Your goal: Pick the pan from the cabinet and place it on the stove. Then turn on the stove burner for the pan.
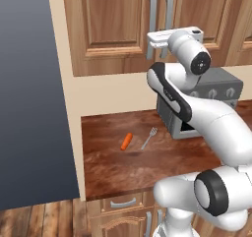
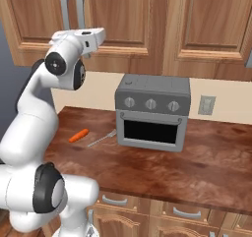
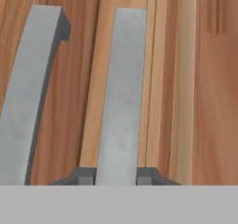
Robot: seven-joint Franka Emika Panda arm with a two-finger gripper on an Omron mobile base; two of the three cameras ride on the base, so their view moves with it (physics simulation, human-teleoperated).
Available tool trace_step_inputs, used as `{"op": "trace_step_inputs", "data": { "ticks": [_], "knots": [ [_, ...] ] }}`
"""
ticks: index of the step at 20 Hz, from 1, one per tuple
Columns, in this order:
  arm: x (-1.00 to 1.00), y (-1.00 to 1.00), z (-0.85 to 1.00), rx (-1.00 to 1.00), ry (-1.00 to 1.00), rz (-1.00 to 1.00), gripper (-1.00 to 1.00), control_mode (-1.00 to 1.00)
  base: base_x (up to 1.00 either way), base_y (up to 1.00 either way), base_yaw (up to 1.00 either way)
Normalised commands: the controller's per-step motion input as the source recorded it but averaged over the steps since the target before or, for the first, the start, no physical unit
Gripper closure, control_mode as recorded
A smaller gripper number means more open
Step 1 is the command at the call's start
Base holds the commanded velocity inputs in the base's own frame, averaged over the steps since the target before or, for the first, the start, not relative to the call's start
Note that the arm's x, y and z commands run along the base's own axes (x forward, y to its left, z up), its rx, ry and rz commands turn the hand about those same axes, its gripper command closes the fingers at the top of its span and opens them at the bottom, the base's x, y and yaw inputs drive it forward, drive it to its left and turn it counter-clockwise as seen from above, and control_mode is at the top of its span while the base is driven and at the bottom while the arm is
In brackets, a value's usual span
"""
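End effector [image 3: 116, 175]: two dark tips pressed against either side of grey vertical bar handle [image 3: 122, 93], clamped on it
Cabinet [image 1: 113, 24]: reddish-brown wooden doors closed
Risk: shallow tip hold may slip off the bar when the door is pulled

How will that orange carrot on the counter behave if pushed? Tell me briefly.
The carrot looks short and rounded, so it would probably roll sideways rather than slide. It seems small and likely light. Lying close to the fork on the counter, it might knock it.
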Motion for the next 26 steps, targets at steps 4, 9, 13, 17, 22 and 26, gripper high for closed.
{"op": "trace_step_inputs", "data": {
  "ticks": [4, 9, 13, 17, 22, 26],
  "knots": [
    [-0.28, -0.07, 0.0, 0.0, 0.08, 0.0, 1.0, -1.0, 0.0, 0.0, 0.0],
    [-0.4, -0.27, 0.0, 0.0, 0.1, 0.01, 1.0, -1.0, 0.0, 0.0, 0.0],
    [-0.46, -0.31, 0.0, 0.0, 0.1, 0.01, 1.0, -1.0, 0.0, 0.0, 0.0],
    [-0.6, -0.4, 0.0, 0.0, 0.07, 0.0, 1.0, -1.0, 0.0, 0.0, 0.0],
    [-0.73, -0.52, -0.07, 0.0, 0.03, 0.0, 1.0, -1.0, 0.0, 0.0, 0.0],
    [-0.78, -0.62, -0.11, 0.04, 0.01, 0.0, 1.0, -1.0, 0.0, 0.0, 0.0]
  ]
}}
